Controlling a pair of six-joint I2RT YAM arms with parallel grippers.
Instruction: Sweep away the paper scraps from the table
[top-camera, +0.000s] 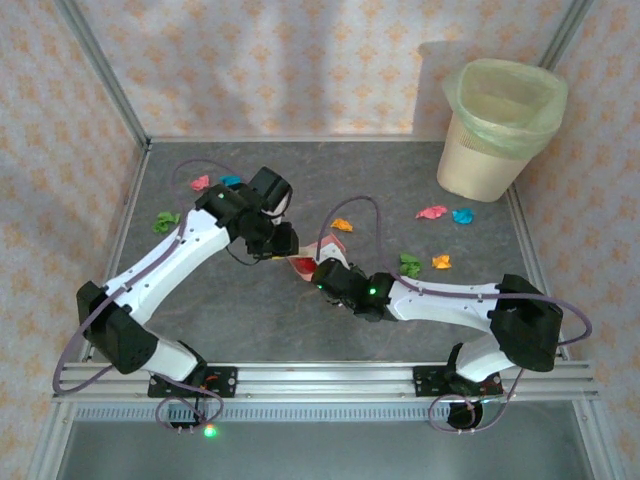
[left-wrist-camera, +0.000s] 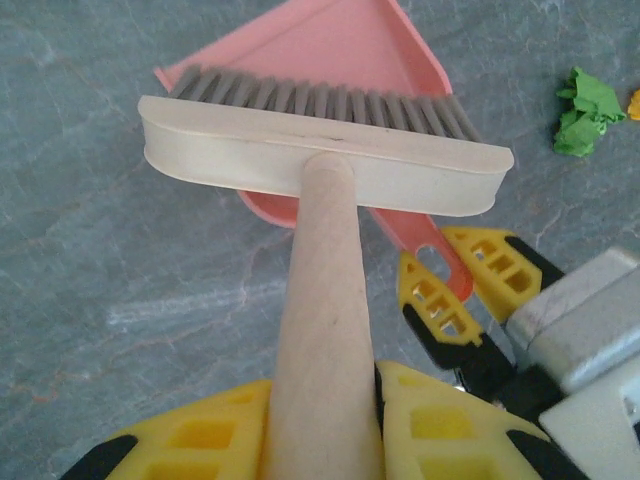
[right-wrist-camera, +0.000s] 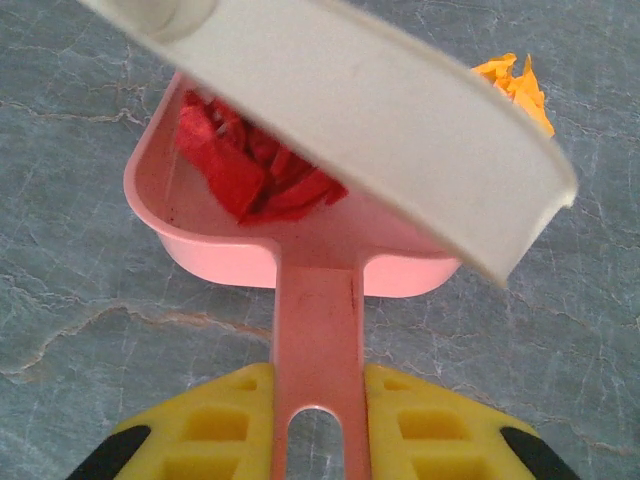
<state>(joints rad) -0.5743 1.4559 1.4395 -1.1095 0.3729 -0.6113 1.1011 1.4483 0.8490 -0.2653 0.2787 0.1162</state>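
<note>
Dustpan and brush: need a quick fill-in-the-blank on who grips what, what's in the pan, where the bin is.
1. The left gripper is shut on the brush by its wooden ____.
2. The right gripper is shut on the handle of the dustpan, which is ____ in colour.
3. The paper scrap lying in the dustpan is ____.
4. The lined waste bin stands at the table's far ____ corner.
Missing words: handle; pink; red; right.

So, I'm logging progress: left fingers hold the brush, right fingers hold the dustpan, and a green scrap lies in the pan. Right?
No: the scrap in the dustpan is red, not green; the right wrist view shows it. The rest stands.
</note>
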